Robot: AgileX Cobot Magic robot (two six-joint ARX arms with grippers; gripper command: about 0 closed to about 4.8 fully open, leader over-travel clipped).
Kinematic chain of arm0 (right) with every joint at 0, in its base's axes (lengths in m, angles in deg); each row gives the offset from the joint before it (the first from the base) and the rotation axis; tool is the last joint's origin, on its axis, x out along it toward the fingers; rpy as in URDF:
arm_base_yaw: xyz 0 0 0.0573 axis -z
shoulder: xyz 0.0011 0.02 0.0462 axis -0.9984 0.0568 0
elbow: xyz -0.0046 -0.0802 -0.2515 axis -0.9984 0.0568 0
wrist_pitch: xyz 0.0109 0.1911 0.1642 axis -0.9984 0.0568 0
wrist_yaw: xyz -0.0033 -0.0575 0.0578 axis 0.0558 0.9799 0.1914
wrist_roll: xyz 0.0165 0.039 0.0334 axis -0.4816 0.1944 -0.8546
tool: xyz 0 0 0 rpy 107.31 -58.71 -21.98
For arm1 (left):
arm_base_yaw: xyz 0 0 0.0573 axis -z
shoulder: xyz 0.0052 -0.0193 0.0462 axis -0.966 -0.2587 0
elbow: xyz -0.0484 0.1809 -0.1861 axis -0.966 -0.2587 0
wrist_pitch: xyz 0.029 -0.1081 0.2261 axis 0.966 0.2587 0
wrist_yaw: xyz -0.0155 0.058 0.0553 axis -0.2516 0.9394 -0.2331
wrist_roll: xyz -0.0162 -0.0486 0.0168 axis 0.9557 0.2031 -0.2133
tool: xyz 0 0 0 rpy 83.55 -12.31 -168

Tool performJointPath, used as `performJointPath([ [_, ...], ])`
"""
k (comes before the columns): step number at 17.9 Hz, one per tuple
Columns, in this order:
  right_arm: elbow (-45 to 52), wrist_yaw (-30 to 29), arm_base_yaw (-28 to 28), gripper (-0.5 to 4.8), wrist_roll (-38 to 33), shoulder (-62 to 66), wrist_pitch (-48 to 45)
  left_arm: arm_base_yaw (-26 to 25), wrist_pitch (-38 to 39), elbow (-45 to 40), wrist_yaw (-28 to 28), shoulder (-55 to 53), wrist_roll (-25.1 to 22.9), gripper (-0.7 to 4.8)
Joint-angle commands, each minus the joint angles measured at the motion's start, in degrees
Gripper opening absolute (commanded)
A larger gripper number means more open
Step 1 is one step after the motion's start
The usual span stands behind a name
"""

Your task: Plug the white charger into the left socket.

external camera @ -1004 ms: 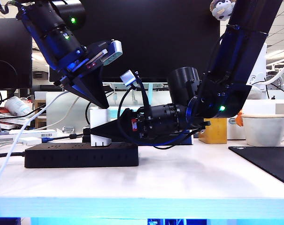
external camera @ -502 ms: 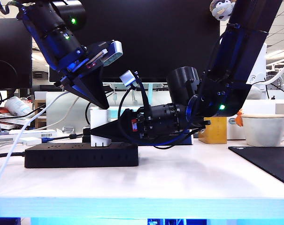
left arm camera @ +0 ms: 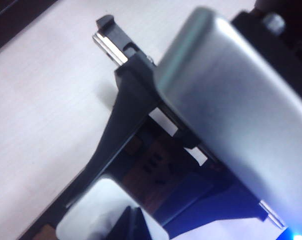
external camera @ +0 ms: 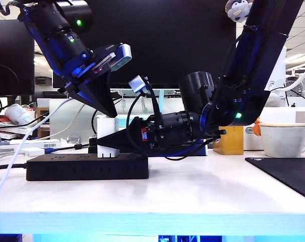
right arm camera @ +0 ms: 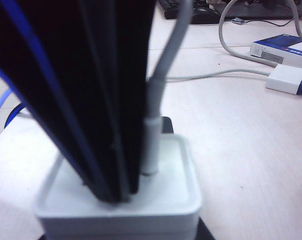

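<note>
Glossy white charger (external camera: 108,137), rounded block, between left tool (external camera: 111,112) and right tool (external camera: 103,143).

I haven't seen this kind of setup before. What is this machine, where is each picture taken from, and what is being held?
It is a robot with two arms, each ending in a two-finger gripper. The wide picture comes from a camera facing the table. The two close-ups come from cameras on the arms' wrists.

A black power strip lies on the table, with the white charger standing on it. A white mug and a black mat are on the right.

The right gripper reaches in level and seems to clasp the charger by its sides. The left gripper is shut. It points down with its tip on the charger's top, beside the cable.
</note>
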Motion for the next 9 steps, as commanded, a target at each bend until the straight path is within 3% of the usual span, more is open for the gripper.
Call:
performJointPath([
  [1,0.5,4.1,0.1,1.26,-2.0,0.9,2.4,0.0,7.0,-1.6,4.3,-1.7,0.0,-0.06],
  [5,0.4,4.1,0.1,1.08,-2.8,0.7,1.2,0.0,7.1,-1.6,4.3,-1.8,0.0,-0.06],
  [6,0.4,4.1,0.1,0.92,-3.1,0.7,0.9,0.0,7.1,-1.6,4.3,-1.8,0.0,-0.06],
  [7,0.4,4.1,0.1,-0.01,-2.9,0.7,0.9,0.0,7.2,-1.6,4.3,-1.8,0.0,-0.06],
  [9,0.4,4.3,0.1,-0.01,-1.7,0.7,1.0,0.0,7.6,-1.6,4.3,-1.8,0.0,-0.06],
])
